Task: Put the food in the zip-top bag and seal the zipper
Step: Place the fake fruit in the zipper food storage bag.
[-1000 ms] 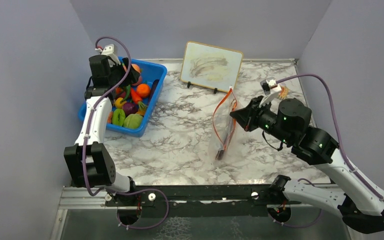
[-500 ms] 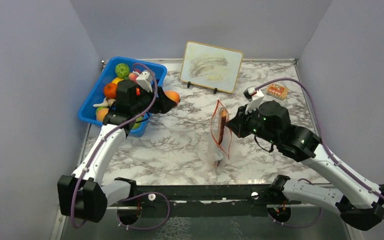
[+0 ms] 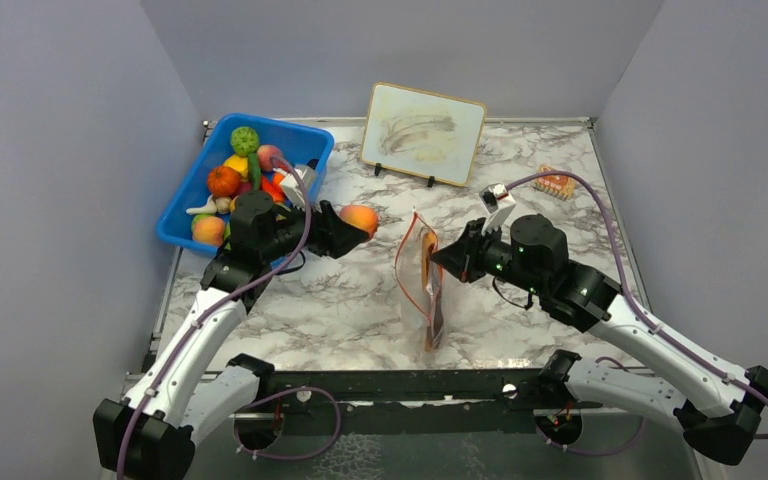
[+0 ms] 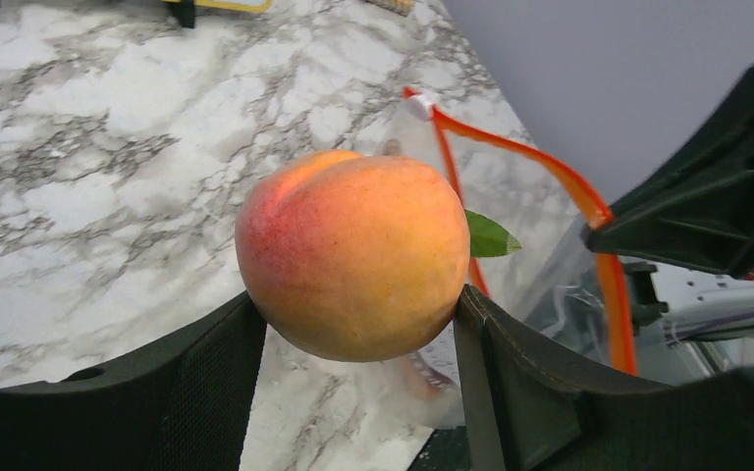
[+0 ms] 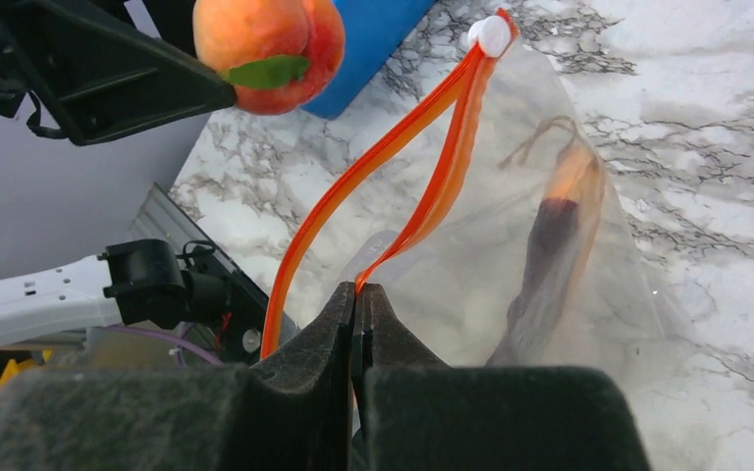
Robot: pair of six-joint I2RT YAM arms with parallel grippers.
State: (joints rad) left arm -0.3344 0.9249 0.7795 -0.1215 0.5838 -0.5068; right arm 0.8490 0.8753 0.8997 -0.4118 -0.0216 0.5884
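My left gripper is shut on an orange-red peach, held above the table just left of the zip-top bag. The peach fills the left wrist view between the black fingers. My right gripper is shut on one side of the orange-red zipper and holds the clear bag up with its mouth gaping. The white slider tab sits at the far end. A long, thin thing with an orange-tan end and a dark part lies inside the bag. The peach also shows in the right wrist view.
The blue bin at the back left holds several more toy fruits and vegetables. A framed picture board stands at the back. A small orange packet lies at the back right.
My left arm lifted the peach out of the bin and carried it right, toward the bag. My right gripper pulled the bag left and nearer, its mouth opening wider.
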